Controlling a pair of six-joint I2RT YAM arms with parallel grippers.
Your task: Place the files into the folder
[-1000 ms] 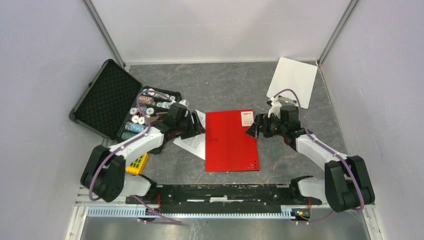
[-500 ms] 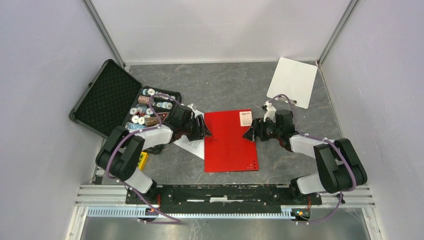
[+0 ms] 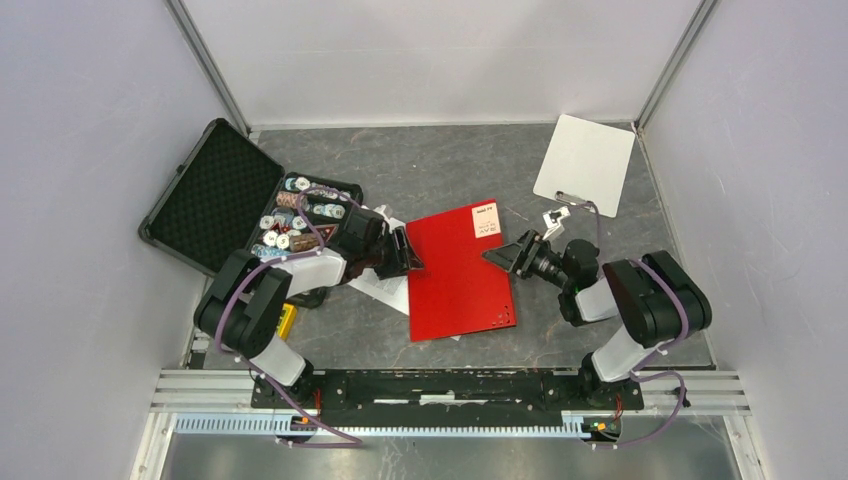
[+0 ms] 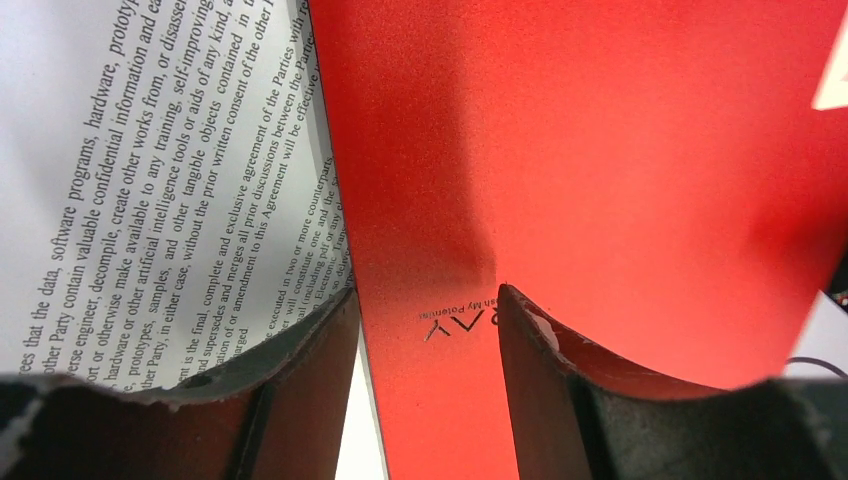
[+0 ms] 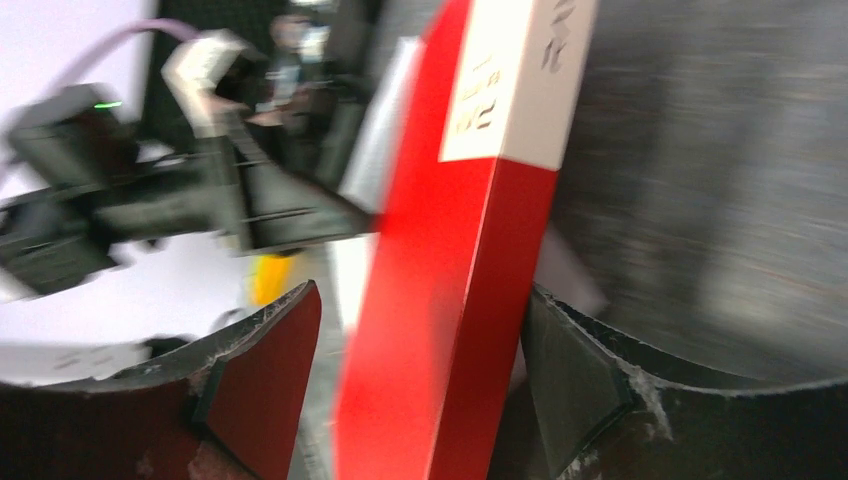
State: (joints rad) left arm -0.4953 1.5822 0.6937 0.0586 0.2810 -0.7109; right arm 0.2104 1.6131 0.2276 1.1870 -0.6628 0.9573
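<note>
Currently the shut folder (image 3: 455,275) overlaps the files (image 3: 380,290); open case (image 3: 205,195) holds chips (image 3: 290,225).

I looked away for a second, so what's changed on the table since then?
The right gripper turned, jaws open astride the folder edge; the folder twisted, its label corner moving back. The left gripper closed in on its left edge. The papers, case and clipboard stayed put.

Folder (image 3: 458,270): red, matt, smooth, card-like w/ white paper label (image 3: 486,222). Files (image 4: 150,180): matt white paper, black print. Tabletop (image 3: 450,170): grey mottled, stone-look, matt. Case (image 3: 215,190) lid: black ridged foam. Left gripper (image 4: 425,290) pads: dark rubbery, frayed edges.
</note>
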